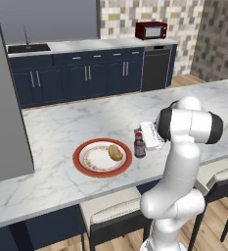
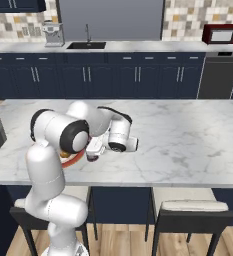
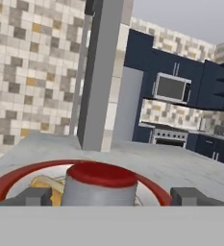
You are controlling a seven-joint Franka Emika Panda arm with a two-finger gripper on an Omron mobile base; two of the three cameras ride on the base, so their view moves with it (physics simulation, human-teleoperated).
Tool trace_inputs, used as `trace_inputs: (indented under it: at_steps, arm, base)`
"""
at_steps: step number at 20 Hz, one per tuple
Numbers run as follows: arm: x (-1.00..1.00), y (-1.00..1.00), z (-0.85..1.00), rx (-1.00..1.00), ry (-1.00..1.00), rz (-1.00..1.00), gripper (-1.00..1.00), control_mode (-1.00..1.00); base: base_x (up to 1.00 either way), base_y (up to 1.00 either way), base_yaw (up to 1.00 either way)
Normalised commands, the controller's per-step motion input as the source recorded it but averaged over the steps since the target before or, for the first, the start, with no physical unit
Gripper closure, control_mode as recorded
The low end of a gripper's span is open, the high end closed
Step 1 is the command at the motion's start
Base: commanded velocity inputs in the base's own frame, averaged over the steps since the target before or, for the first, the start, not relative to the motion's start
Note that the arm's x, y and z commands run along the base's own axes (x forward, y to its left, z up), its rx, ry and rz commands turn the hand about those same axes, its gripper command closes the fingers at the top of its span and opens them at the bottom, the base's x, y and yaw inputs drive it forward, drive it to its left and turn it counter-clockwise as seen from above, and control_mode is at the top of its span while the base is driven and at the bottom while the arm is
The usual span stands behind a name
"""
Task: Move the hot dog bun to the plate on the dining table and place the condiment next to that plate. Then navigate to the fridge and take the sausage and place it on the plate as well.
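On the white marble dining table (image 1: 61, 127) lies the orange-red rimmed plate (image 1: 102, 158) with the hot dog bun (image 1: 115, 152) on its right half. The condiment bottle (image 1: 140, 144), red-capped with dark sauce, stands upright on the marble just right of the plate. My gripper (image 1: 143, 139) reaches in level from the right, its fingers on either side of the bottle. In the hand view the red cap (image 3: 101, 174) sits between the two fingertips (image 3: 34, 196) with a gap on each side, so the gripper (image 3: 111, 196) is open; the plate rim (image 3: 7, 185) and bun (image 3: 43, 185) lie beyond it.
Two stools (image 1: 113, 211) are tucked under the table's near edge. A grey pillar rises at the left. Across the room a white worktop carries a sink (image 1: 28, 48) and a red microwave (image 1: 151, 30).
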Motion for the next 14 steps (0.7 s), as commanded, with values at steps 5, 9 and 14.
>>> trace_inputs:
  at_steps: [5, 9, 14]
  arm:
    - [-0.05, -0.11, 0.12, 0.00, 0.00, 0.00, -1.00, -1.00]
    - [-0.06, -0.33, 0.14, 0.00, 0.00, 0.00, -1.00, -1.00]
    - [-0.49, -0.40, 0.34, 0.00, -0.01, 0.00, -1.00, -1.00]
  base:
    - [0.00, 0.00, 0.00]
    - [0.00, 0.00, 0.00]
    - [0.00, 0.00, 0.00]
